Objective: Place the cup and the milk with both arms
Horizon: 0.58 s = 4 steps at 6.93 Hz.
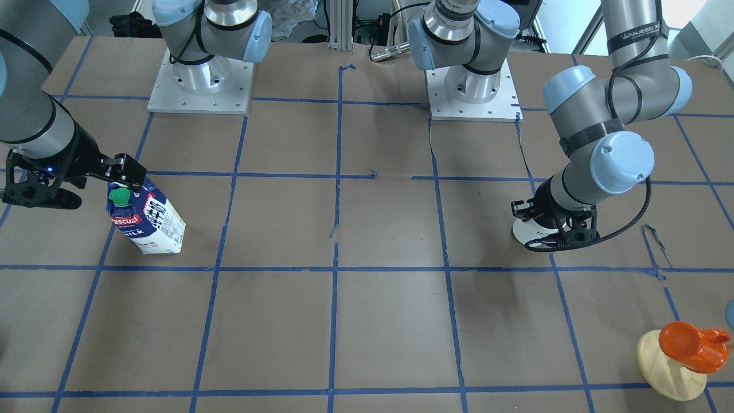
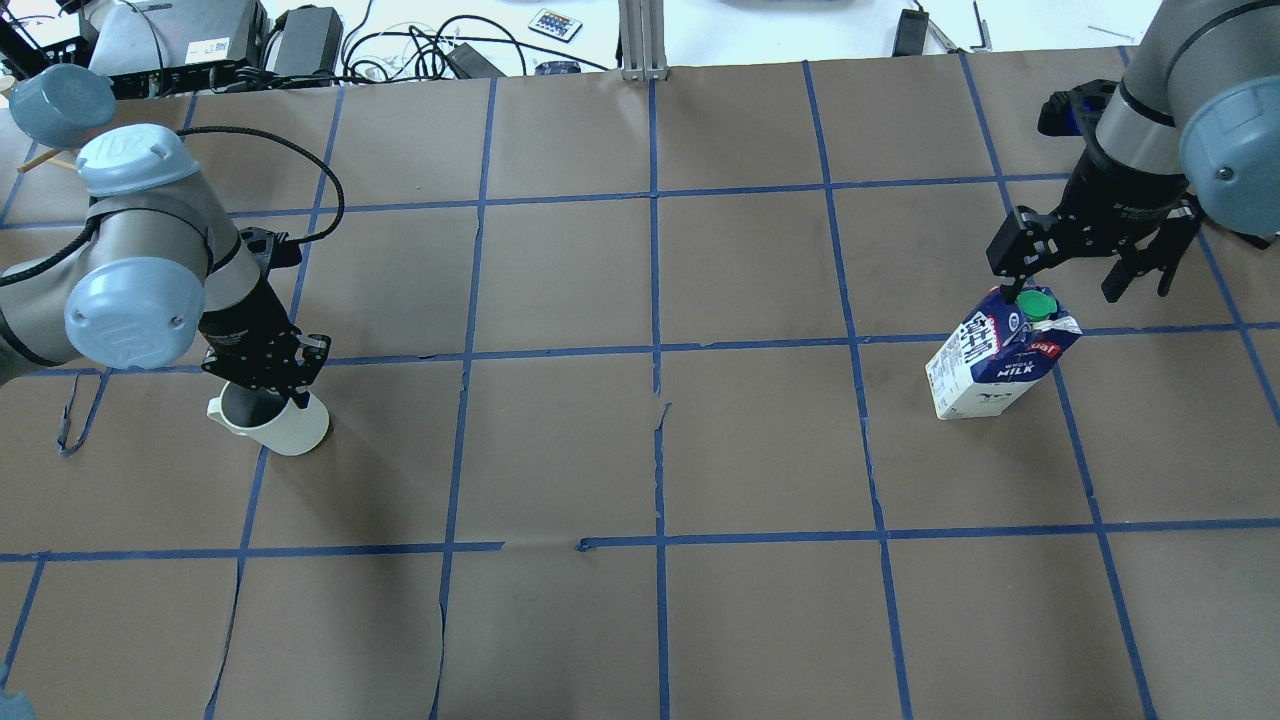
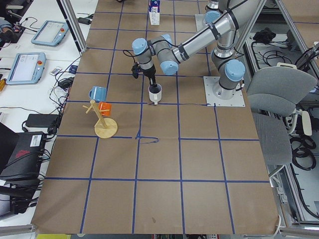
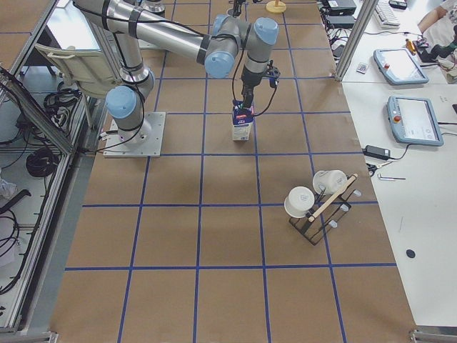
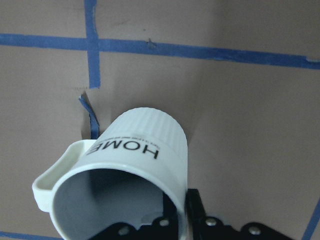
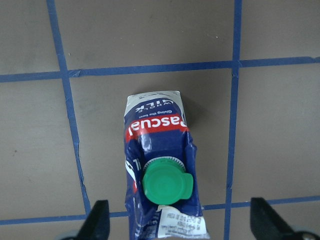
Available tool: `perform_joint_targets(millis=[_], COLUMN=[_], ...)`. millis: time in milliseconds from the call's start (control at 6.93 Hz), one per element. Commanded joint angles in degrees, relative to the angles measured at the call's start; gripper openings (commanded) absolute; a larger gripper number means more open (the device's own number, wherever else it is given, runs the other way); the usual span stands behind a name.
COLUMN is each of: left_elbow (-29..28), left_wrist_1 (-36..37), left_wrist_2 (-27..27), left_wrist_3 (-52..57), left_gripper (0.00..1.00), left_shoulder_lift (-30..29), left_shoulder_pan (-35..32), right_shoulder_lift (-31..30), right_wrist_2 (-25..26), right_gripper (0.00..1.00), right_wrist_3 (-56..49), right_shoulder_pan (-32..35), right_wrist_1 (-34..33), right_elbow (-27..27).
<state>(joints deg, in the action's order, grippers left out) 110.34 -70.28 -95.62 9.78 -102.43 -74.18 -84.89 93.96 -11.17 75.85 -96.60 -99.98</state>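
Toward the left end of the brown-papered table [image 2: 650,450], about midway between the robot's edge and the operators' edge, the white ribbed "HOME" mug [image 5: 135,150] is mouth up, its handle turned toward that left end. The left gripper [image 2: 265,385] comes down on it and is clamped on the mug's wall, one finger inside the dark interior and one outside; whether the base rests on the paper cannot be told. Toward the right end, the Pascual milk carton [image 6: 157,130] stands on its base beside a blue tape line. The right gripper [image 6: 181,220] hangs over its gable, jaws spread wide to either side of the green cap [image 6: 166,182], touching neither. An orange cup [image 1: 688,338] sits on a wooden stand [image 1: 668,373] near the operators' edge.
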Motion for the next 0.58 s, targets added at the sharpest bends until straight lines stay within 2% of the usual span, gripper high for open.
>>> perform_joint_targets(millis=[0, 289, 433], left_elbow=[-2.0, -7.2, -9.6], left_wrist_1=[-1.0, -4.9, -6.7], left_wrist_2=[-0.2, 0.3, 3.2], left_wrist_3=[-2.4, -17.1, -27.0], left_gripper=[0.0, 0.0, 0.0], left_shoulder_lift=[0.6, -0.2, -0.7], left_shoulder_pan=[-4.4, -17.1, -22.9], right_shoulder_lift=[1.1, 1.5, 1.6], right_wrist_2=[-0.2, 0.1, 0.0], right_gripper=[1.0, 1.0, 1.0], right_wrist_3=[-0.3, -0.3, -0.3], right_shoulder_pan=[0.0, -0.1, -0.2], right_wrist_1=[-2.1, -3.9, -3.9], right_elbow=[-1.7, -3.2, -3.2])
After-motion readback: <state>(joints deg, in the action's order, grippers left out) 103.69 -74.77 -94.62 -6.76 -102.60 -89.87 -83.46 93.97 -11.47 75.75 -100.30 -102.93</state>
